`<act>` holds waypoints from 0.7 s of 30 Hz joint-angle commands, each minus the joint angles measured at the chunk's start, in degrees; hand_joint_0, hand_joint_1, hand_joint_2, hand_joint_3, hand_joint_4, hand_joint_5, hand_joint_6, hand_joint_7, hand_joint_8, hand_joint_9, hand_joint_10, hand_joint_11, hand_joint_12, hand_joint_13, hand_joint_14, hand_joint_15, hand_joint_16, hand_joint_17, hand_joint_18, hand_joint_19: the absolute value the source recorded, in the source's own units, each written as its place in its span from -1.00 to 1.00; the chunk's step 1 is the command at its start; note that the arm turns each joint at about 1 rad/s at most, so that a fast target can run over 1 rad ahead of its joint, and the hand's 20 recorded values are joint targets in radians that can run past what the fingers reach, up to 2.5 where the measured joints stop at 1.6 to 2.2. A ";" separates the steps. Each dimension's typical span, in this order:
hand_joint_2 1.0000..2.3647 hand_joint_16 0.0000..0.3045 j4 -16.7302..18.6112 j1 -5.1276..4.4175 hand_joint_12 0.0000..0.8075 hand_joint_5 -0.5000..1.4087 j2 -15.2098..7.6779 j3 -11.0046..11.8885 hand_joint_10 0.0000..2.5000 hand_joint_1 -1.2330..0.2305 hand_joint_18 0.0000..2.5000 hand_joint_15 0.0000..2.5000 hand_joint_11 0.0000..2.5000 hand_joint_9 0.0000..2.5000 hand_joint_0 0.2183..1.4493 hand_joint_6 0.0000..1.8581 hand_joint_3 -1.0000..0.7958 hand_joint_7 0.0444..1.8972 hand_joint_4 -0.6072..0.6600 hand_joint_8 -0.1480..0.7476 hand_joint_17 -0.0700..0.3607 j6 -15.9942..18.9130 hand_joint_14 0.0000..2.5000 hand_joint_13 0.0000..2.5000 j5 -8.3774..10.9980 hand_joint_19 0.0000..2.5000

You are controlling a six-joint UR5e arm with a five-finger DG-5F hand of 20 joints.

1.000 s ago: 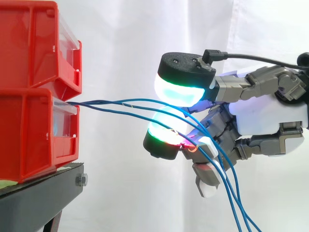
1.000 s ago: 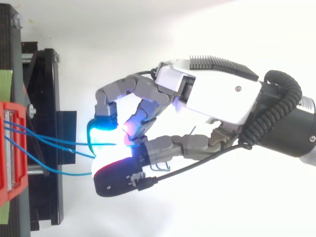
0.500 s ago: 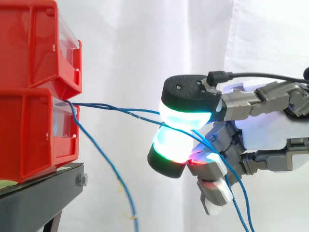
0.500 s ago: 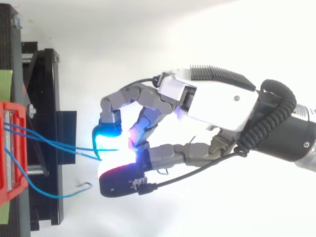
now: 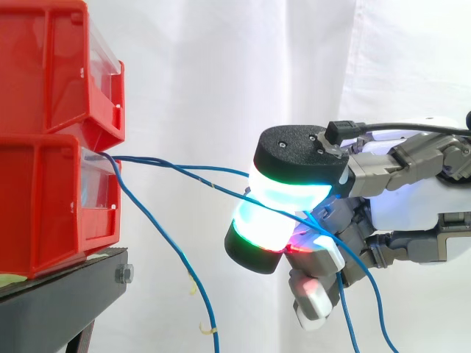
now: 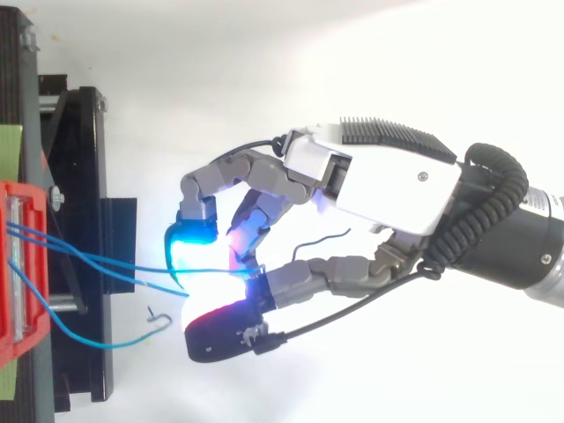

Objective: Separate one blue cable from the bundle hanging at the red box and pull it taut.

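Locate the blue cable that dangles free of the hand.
Side view, left: the dangling blue cable leaves the lower red bin and curves down beside the black stand, well clear of the hand, whose fingers pinch the other blue cables.

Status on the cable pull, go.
Hand shut on two thin blue cables from the lower red plastic bin, both slightly slack. Third blue cable hangs loose from the bin, clear of the hand.

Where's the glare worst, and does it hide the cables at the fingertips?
Top view: the pads' glow blooms white around the fingertips of the robot hand, swallowing the blue cables right where they're pinched. Side view: even light, the cables stand out against the white curtain up to the pads; no hard shadows.
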State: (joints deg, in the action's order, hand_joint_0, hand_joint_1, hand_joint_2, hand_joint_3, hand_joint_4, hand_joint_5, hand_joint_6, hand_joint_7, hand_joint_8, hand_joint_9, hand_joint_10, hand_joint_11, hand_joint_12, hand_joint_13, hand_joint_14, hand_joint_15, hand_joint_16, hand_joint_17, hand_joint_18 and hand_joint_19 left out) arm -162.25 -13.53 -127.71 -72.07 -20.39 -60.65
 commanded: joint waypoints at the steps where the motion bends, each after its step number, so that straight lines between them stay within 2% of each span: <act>1: -1.00 -0.69 0.00 0.00 -0.09 -0.66 0.00 0.00 -0.98 -0.58 -0.37 -0.38 -0.05 -0.13 -0.14 -0.08 -0.44 0.23 0.12 0.00 -0.19 0.00 -0.98 -0.21 0.00 -0.64; 5: -1.00 -0.68 0.00 0.00 -0.05 -0.63 0.00 0.00 -0.98 -0.45 -0.43 -0.42 -0.12 -0.12 -0.41 -0.13 -0.44 0.23 0.04 0.00 -0.17 0.00 -0.98 -0.26 0.00 -0.61; 10: -1.00 -0.65 0.09 0.00 -0.02 -0.59 0.00 0.00 -0.98 -0.33 -0.44 -0.48 -0.26 -0.12 -0.55 -0.23 -0.44 0.23 -0.01 0.01 -0.12 0.00 -0.98 -0.30 0.00 -0.62; 11: -1.00 -0.65 0.09 0.00 -0.01 -0.57 0.00 0.00 -0.98 -0.32 -0.44 -0.49 -0.27 -0.13 -0.56 -0.31 -0.44 0.35 0.01 0.00 -0.12 0.00 -0.98 -0.30 0.00 -0.62; 14: -1.00 -0.65 0.09 0.00 -0.02 -0.56 0.00 0.00 -0.98 -0.41 -0.45 -0.50 -0.28 -0.16 -0.55 -0.40 -0.44 0.46 0.04 -0.01 -0.13 0.00 -0.98 -0.33 0.00 -0.62; 16: -1.00 -0.66 0.09 0.00 -0.03 -0.56 0.00 0.00 -0.98 -0.41 -0.46 -0.50 -0.29 -0.17 -0.53 -0.40 -0.44 0.45 0.04 -0.02 -0.13 0.00 -0.98 -0.33 0.00 -0.62; 19: -1.00 -0.68 0.09 0.00 -0.05 -0.56 0.00 0.00 -0.98 -0.15 -0.46 -0.49 -0.29 -0.15 -0.43 -0.42 -0.44 0.50 0.02 -0.03 -0.17 0.00 -0.98 -0.31 0.00 -0.58; 21: -1.00 -0.69 0.09 0.00 -0.06 -0.55 0.00 0.00 -0.98 -0.09 -0.44 -0.48 -0.28 -0.14 -0.38 -0.42 -0.44 0.51 0.04 -0.02 -0.17 0.00 -0.98 -0.31 0.00 -0.57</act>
State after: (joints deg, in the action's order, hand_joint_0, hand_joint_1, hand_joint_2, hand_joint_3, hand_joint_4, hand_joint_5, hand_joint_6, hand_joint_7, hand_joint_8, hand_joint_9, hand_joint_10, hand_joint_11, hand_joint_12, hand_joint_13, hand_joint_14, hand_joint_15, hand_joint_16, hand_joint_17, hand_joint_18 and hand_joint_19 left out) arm -162.16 -13.53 -127.70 -72.07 -20.39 -60.64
